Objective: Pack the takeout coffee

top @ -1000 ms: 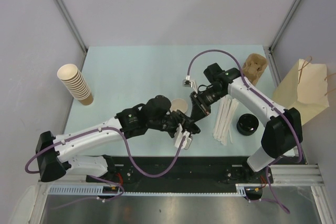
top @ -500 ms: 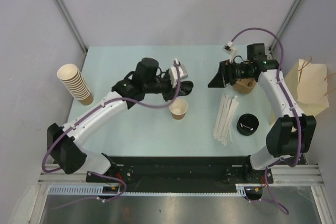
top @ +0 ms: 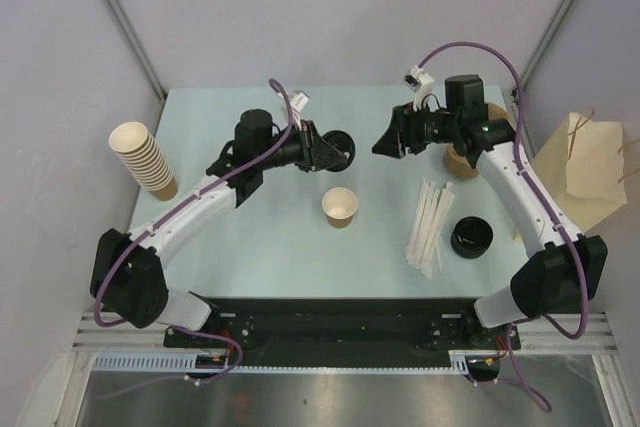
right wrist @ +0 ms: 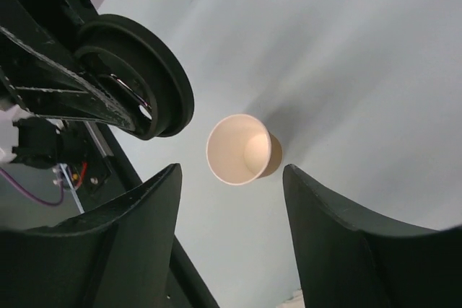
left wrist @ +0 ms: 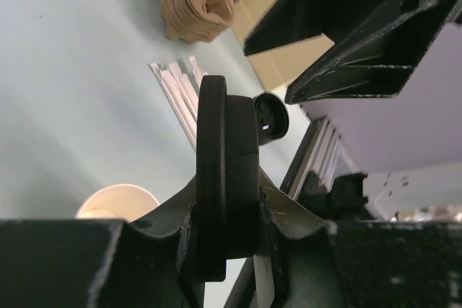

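Observation:
The small tan paper cup (top: 340, 208) stands upright and empty on the table; it also shows in the right wrist view (right wrist: 238, 149) and the left wrist view (left wrist: 115, 203). My left gripper (top: 325, 150) is shut on a black round lid (top: 343, 147), held on edge above the table just beyond the cup; the lid shows clamped between the fingers in the left wrist view (left wrist: 224, 178). My right gripper (top: 385, 142) is open and empty, raised to the right of the lid, jaws wide (right wrist: 231, 171). The brown pulp carrier (top: 465, 161) lies partly hidden behind the right arm.
A tall stack of nested tan cups (top: 145, 159) lies at the left. White stirrers (top: 428, 227) and a stack of black lids (top: 471, 237) lie at the right. A brown paper bag (top: 585, 172) stands off the table's right edge.
My left gripper has swung from the near side to beyond the cup, turning the lid on edge. My right gripper has moved away to the back, then a little left.

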Available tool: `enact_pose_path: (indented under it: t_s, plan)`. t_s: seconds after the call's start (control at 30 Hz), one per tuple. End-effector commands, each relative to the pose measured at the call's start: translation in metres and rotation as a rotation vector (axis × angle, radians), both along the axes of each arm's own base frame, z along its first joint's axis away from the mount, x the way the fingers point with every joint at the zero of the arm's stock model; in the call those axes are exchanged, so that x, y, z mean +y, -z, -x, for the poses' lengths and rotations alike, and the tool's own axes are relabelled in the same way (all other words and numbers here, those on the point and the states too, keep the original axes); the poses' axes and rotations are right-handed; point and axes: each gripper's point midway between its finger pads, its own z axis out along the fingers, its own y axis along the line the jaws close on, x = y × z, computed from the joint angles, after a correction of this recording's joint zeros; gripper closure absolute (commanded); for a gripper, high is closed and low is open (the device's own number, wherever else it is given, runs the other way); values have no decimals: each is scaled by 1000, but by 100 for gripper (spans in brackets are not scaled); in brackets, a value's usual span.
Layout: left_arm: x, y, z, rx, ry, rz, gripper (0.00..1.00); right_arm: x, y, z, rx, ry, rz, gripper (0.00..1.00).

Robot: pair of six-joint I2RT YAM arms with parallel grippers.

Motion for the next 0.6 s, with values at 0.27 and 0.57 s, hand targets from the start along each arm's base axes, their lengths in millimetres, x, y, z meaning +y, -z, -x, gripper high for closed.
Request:
enact_pose_path:
  t_s: [0.27,0.57]
  plan:
    - [7,-33,-17,17,-127,154,100,48,-36,-3,-1,7,-107,52]
    - [12,-23,-18,4,-155,113,100,62,-30,-2,0,4,-82,58]
